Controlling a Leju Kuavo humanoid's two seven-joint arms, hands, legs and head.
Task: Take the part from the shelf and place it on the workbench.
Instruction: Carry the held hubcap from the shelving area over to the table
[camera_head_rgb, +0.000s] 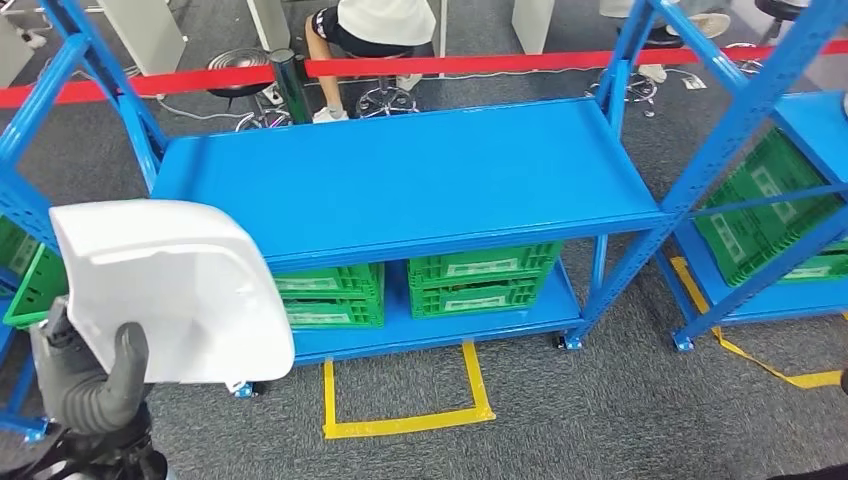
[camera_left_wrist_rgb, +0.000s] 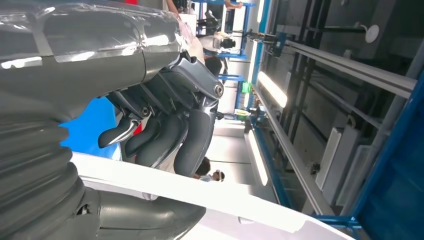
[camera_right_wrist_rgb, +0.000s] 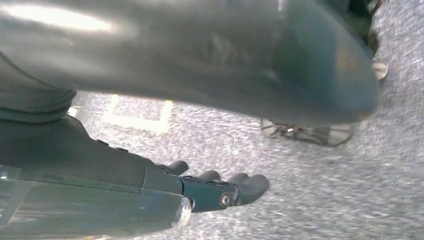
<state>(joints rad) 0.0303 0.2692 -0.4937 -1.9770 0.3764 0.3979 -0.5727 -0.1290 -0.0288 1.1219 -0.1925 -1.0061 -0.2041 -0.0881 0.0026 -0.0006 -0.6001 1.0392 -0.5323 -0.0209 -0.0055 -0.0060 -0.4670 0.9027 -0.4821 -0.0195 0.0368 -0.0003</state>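
While the left hand (camera_head_rgb: 95, 385) grips the white part (camera_head_rgb: 175, 290) by its lower edge, thumb on the near face and fingers behind, the part stands raised at the robot's left, in front of the left end of the blue shelf (camera_head_rgb: 420, 175) and clear of its top. In the left wrist view the dark fingers (camera_left_wrist_rgb: 170, 135) lie curled against one side of the part's white edge (camera_left_wrist_rgb: 210, 197), the thumb on the other side. The right hand (camera_right_wrist_rgb: 220, 190) hangs low over the grey floor (camera_right_wrist_rgb: 325, 200), holding nothing; its fingers look loosely bent together, though how far they are closed cannot be told. Green crates (camera_head_rgb: 480, 280) fill the lower level under the shelf top, and yellow tape (camera_head_rgb: 405, 420) marks a square on the floor before it. A red barrier (camera_head_rgb: 480, 64) runs behind, with a seated person (camera_head_rgb: 375, 30) beyond.

Step in hand, as judged: carrying; the pick appears done and the placing not yet begun. The next move calls for bringing the part away from the blue shelf and over the workbench, lowering it until it rests flat, and only then loosening the grip.
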